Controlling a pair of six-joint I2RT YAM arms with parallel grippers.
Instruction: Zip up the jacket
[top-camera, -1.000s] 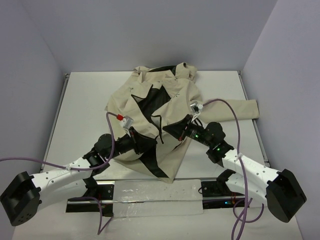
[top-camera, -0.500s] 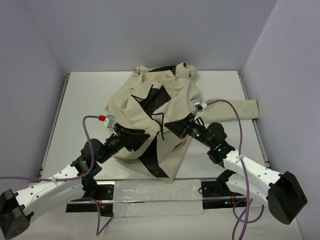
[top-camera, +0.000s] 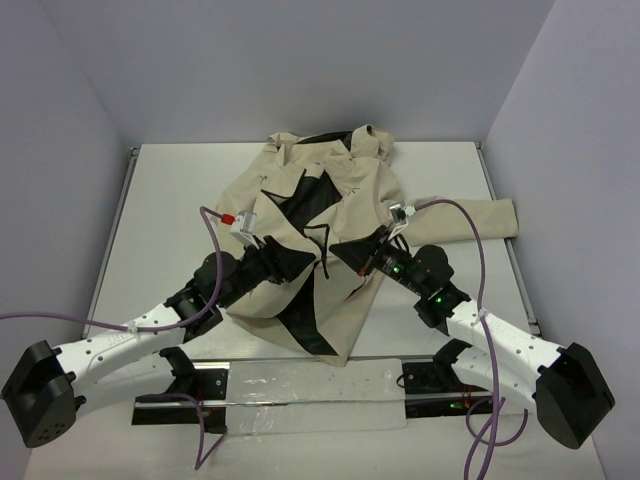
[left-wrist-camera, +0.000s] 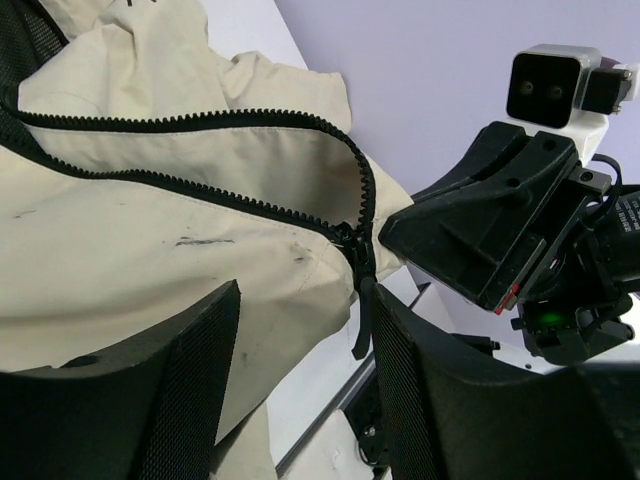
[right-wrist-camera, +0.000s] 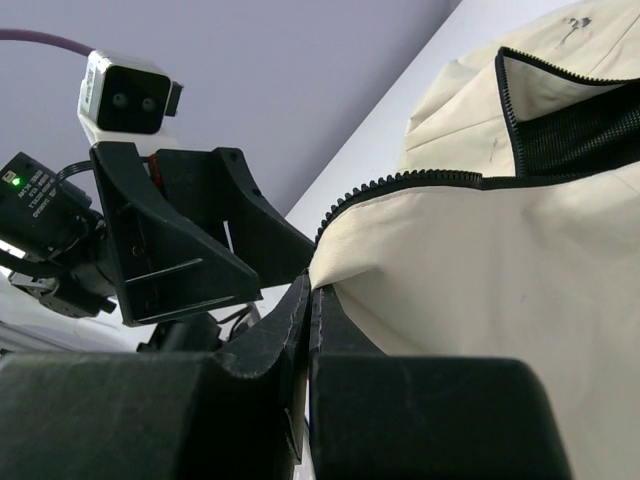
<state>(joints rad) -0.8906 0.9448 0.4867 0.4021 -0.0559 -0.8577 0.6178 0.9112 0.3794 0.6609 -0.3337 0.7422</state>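
Note:
The beige jacket (top-camera: 350, 195) lies open on the white table, black lining showing down its middle. My left gripper (top-camera: 288, 262) is open at the jacket's lower front. In the left wrist view its fingers (left-wrist-camera: 150, 400) straddle beige fabric (left-wrist-camera: 150, 250), and the zipper slider (left-wrist-camera: 357, 248) with its hanging pull tab (left-wrist-camera: 362, 320) sits just beside the right finger, not gripped. My right gripper (top-camera: 347, 256) is shut on the jacket's lower edge near the zipper teeth (right-wrist-camera: 420, 180); the pinch shows in the right wrist view (right-wrist-camera: 310, 292).
The jacket's right sleeve (top-camera: 480, 215) stretches toward the table's right edge. The hood (top-camera: 330, 145) lies at the back. A black and white rail (top-camera: 300, 385) runs along the table's near edge. The two grippers face each other closely.
My left arm pulled back to the left, then came forward and right again to the zipper's lower end. My right gripper has kept its hold and barely moved.

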